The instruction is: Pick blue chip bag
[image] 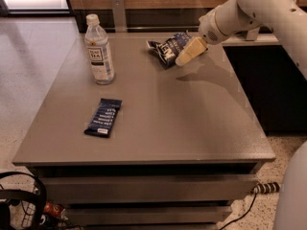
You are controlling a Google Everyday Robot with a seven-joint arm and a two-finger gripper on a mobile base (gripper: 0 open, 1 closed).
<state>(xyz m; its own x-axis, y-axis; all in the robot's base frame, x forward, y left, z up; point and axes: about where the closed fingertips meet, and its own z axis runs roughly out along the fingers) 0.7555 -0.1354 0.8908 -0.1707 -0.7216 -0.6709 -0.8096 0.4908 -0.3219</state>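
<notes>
The blue chip bag (168,48) lies crinkled and puffy at the far middle of the grey table (158,119), dark navy with white lettering. My gripper (186,55) comes in from the upper right on the white arm (249,11). Its cream fingers point down and left and overlap the bag's right end just above the table. Whether it touches the bag is unclear.
A clear water bottle (99,51) with a white cap stands at the far left of the table. A flat dark blue bar wrapper (103,117) lies at the left front. A dark counter (268,80) stands to the right. Cables lie on the floor (19,200) at lower left.
</notes>
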